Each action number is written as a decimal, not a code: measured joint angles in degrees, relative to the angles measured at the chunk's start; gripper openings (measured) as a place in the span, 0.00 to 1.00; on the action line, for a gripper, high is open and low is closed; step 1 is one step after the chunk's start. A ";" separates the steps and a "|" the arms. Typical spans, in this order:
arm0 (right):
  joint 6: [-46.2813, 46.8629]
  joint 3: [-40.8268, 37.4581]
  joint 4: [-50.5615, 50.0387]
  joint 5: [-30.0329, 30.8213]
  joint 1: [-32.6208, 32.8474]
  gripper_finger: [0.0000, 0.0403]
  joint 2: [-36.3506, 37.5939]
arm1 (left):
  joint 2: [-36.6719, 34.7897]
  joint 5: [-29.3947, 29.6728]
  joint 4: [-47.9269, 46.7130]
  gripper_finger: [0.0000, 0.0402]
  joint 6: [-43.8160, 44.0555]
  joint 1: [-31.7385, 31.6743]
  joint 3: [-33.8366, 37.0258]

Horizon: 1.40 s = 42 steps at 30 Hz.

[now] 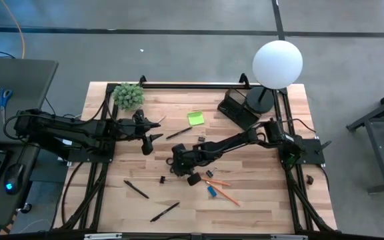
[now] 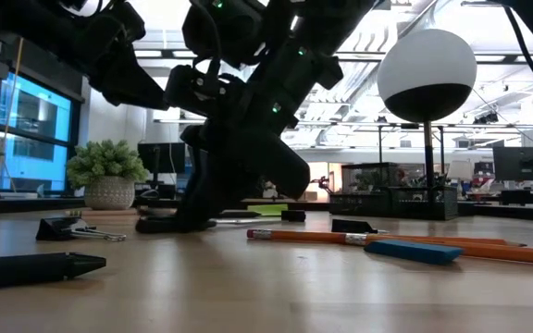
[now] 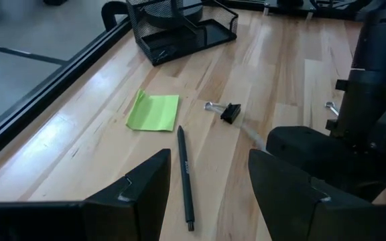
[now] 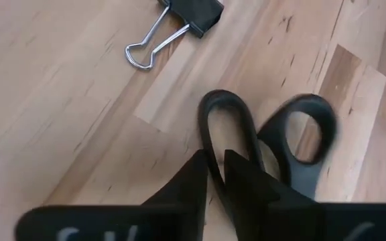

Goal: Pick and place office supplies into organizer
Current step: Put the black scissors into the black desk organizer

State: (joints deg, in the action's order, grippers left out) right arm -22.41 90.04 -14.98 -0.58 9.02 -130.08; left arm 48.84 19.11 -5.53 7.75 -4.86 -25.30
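Mid-desk, right hand (image 4: pixel 214 175) pinched on scissors (image 4: pixel 267 144) handle loop; thin grip, could slip on lift. Left hand (image 3: pixel 206 191) apart, near pen (image 3: pixel 185 175).

We find the organizer (image 1: pixel 237 108) at the table's far side, just left of the lamp (image 1: pixel 277 65). The sticky-note pad (image 1: pixel 195 119) lies left of it, a plant (image 1: pixel 129 96) farther left. Pencils (image 1: pixel 223 190) lie near centre, right of the scissors (image 4: pixel 267 147); two pens (image 1: pixel 151 201) lie nearer, left.
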 joint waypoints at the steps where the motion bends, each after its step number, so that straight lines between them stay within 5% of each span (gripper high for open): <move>1: -0.04 0.00 0.00 0.08 0.00 0.06 -0.02 | 0.00 0.00 0.01 0.47 -0.04 0.00 0.00; 13: 1.74 5.73 -10.31 4.23 0.47 0.01 2.14 | 0.00 0.02 -0.19 0.47 -0.25 0.00 -0.02; 22: 9.43 6.58 -22.87 11.29 -2.25 0.00 13.89 | 0.00 0.04 -0.54 0.47 -0.24 0.00 -0.02; 28: 13.59 -1.75 -22.41 17.42 -6.99 0.00 26.73 | 0.00 0.04 -0.63 0.47 -0.43 0.01 -0.02; 31: 15.01 -10.02 -15.00 20.20 -10.37 0.00 35.67 | 0.00 0.07 -0.62 0.47 -0.44 0.00 -0.02; 42: 8.02 -49.77 36.17 26.33 -24.25 0.00 60.23 | 0.00 0.07 0.20 0.47 -0.42 0.02 -0.02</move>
State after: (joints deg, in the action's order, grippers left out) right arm -14.39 40.27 21.19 25.75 -15.24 -69.85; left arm 48.84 19.18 -5.33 7.33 -4.84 -25.32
